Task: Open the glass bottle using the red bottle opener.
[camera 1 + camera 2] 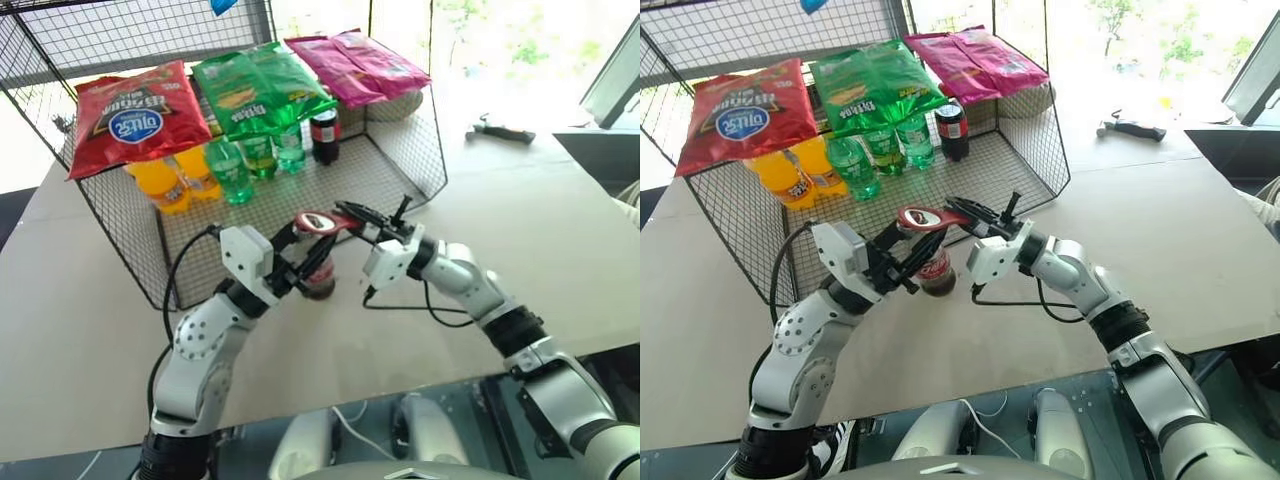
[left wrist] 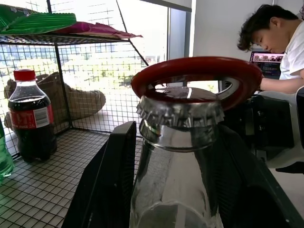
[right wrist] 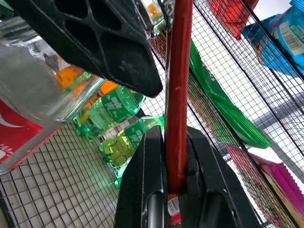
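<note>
1. The right tool [image 1: 352,216] is clamped together on the handle of the red bottle opener [image 1: 318,222], whose ring sits over the crown cap [image 2: 179,110].
2. The glass bottle [image 1: 320,275] is gripped at its neck by the left tool [image 1: 300,262], standing on the worktop [image 1: 520,230] near the wire basket [image 1: 400,160].
3. The ring's lip should be hooked under the cap edge, then the handle levered upward while the bottle is held steady.

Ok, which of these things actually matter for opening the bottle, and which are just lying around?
In use: glass bottle with its cap on, held by the left hand; red bottle opener, ring over the cap, held by the right hand.

Lying about: snack bags, green bottles, orange bottles, short dark bottle, wire basket.
</note>
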`<state>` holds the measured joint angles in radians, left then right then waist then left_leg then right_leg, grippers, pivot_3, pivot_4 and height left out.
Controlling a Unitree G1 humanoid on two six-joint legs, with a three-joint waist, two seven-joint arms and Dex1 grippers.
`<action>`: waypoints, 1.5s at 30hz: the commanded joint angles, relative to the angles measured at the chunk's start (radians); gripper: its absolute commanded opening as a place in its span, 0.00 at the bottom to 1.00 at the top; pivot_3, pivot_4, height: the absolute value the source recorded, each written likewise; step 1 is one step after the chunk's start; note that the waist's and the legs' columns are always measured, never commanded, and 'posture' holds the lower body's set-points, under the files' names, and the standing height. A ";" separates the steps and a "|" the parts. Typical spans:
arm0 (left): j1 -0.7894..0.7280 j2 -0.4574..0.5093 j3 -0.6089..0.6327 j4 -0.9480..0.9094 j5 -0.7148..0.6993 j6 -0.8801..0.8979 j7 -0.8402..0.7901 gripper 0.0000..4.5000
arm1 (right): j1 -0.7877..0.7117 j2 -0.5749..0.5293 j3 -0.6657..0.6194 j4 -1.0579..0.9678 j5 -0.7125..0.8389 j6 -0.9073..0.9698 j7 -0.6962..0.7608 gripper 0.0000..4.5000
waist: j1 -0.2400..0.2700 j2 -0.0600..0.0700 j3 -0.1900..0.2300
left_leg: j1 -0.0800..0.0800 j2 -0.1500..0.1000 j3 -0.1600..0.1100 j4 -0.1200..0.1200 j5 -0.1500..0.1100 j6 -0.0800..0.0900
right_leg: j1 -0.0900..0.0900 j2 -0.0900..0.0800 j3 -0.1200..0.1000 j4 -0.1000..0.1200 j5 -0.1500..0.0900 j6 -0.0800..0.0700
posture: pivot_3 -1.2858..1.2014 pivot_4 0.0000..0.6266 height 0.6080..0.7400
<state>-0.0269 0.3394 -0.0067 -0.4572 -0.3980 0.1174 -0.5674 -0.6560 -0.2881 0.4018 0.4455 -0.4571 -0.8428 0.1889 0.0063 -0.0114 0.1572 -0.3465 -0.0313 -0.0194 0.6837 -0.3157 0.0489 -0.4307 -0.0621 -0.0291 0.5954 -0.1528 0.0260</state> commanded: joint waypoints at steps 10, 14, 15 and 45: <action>0.019 0.012 -0.020 -0.024 -0.012 0.071 0.004 0.42 | -0.136 0.068 0.106 0.260 -0.078 -0.228 0.018 0.00 | -0.019 0.002 -0.002 | 0.002 0.000 0.001 0.000 0.000 0.000 | 0.002 0.000 0.001 0.001 0.000 0.000 | 0.52 0.24 0.96; 0.023 0.011 -0.020 -0.036 -0.014 0.085 0.008 0.42 | -0.151 0.096 0.131 0.320 -0.057 -0.283 0.050 0.00 | -0.020 0.003 -0.003 | 0.002 0.000 0.001 0.000 0.000 0.000 | 0.002 0.000 0.002 0.001 0.000 0.000 | 0.52 0.24 0.96; 0.025 0.011 -0.020 -0.039 -0.015 0.088 0.009 0.42 | -0.159 0.103 0.132 0.331 -0.057 -0.292 0.052 0.00 | -0.020 0.004 -0.003 | 0.002 0.000 0.001 0.000 0.000 0.000 | 0.002 0.000 0.002 0.001 0.000 0.000 | 0.52 0.24 0.96; 0.013 -0.012 -0.024 -0.003 -0.001 0.084 0.012 0.42 | -0.333 0.054 0.133 0.353 -0.380 -0.384 -0.212 0.00 | -0.019 0.006 -0.004 | 0.003 0.000 0.001 -0.001 0.000 0.000 | 0.001 -0.001 0.003 0.003 0.000 0.000 | 0.52 0.24 0.96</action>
<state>0.0004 0.3374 0.0301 -0.4959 -0.4135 0.1780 -0.5497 -0.9631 -0.2535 0.4278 0.8772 -0.7083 -1.1418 0.0094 -0.0131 -0.0055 0.1531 -0.3440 -0.0314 -0.0183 0.6831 -0.3158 0.0489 -0.4300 -0.0629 -0.0267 0.5984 -0.1531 0.0256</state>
